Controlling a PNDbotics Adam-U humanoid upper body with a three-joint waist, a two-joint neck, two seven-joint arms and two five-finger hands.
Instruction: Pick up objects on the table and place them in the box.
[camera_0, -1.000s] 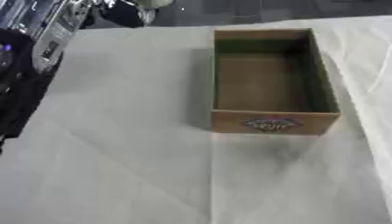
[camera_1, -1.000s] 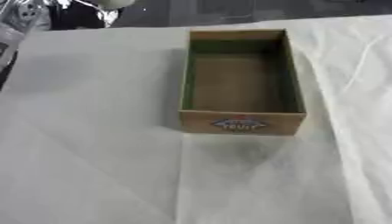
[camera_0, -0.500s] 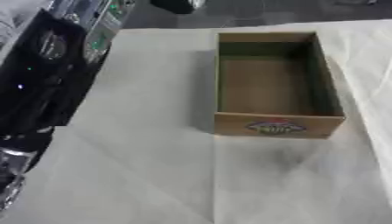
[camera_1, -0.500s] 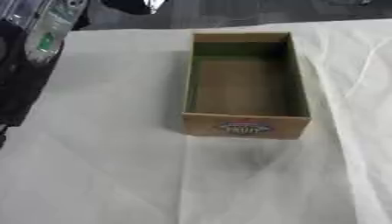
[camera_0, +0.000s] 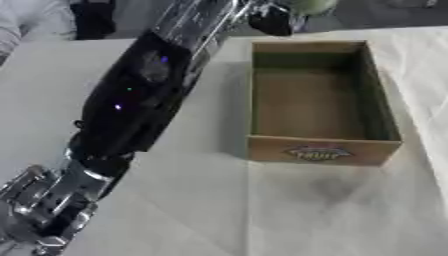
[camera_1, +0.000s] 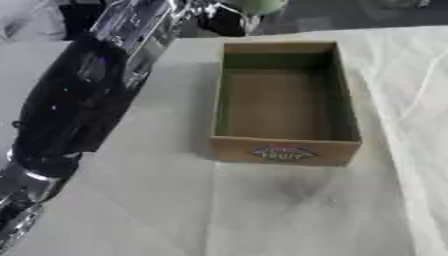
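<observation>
I can read one marking only: a diamond-shaped label (camera_1: 281, 153) on the near outer wall of the open brown cardboard box (camera_1: 229, 95), at 6 o'clock of its opening. Its middle word looks like "FRUIT"; the smaller print around it I cannot make out. Nothing else legible shows.

Lab-like test table (camera_0: 332, 215) draped in white cloth.
</observation>
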